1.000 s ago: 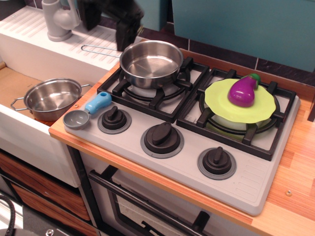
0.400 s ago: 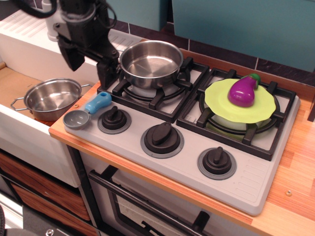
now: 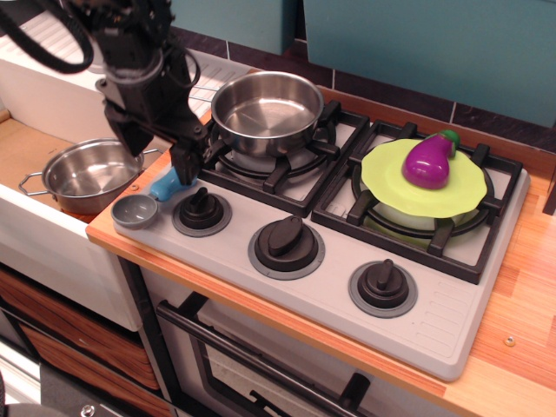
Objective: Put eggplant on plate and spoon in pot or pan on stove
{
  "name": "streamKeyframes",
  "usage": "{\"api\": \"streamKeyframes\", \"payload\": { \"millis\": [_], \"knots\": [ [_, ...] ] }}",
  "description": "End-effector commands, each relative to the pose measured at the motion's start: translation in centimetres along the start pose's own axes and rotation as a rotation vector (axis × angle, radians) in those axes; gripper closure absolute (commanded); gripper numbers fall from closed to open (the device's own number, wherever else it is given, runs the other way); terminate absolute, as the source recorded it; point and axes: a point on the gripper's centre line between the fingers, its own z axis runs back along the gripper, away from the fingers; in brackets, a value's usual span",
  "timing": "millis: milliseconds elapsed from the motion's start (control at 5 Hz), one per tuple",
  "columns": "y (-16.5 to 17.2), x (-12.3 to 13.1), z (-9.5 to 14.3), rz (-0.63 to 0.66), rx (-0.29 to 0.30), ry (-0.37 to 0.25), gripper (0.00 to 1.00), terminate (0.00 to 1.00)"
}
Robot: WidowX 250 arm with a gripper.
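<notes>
The purple eggplant [image 3: 427,162] with its green cap lies on the lime-green plate [image 3: 391,187], which rests on the right burner of the grey stove [image 3: 452,317]. The steel pan [image 3: 266,111] with the wire handle sits empty on the left burner. The spoon lies at the stove's front left corner; its grey bowl [image 3: 135,210] and a bit of the light-blue handle [image 3: 162,187] show. My black gripper [image 3: 159,156] is open and low over the handle, one finger [image 3: 186,163] on each side of it.
A smaller steel pot [image 3: 91,174] with two loop handles sits in the sink to the left. Three black knobs [image 3: 287,241] line the stove's front. A wooden counter [image 3: 530,287] runs to the right. A teal wall stands behind.
The gripper has come down and forward from behind the pan to just over the spoon's handle, now partly covering it. Nothing else has moved.
</notes>
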Motion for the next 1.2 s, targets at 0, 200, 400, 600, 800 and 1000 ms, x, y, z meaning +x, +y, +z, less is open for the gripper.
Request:
{"api": "streamKeyframes", "payload": {
  "millis": [0,200,400,600,800,1000],
  "knots": [
    [0.5,0.8,0.0,0.003,0.014,-0.031,0.0,0.0],
    [0.3,0.6,-0.4,0.014,0.013,-0.03,0.0,0.0],
    [0.2,0.4,-0.9,0.018,0.007,-0.034,0.0,0.0],
    [0.2,0.0,-1.5,0.018,0.003,-0.044,0.0,0.0],
    [0.0,-0.3,-2.2,0.028,-0.006,-0.043,0.0,0.0],
    [-0.5,-0.7,-2.6,0.039,-0.014,-0.043,0.0,0.0]
  ]
}}
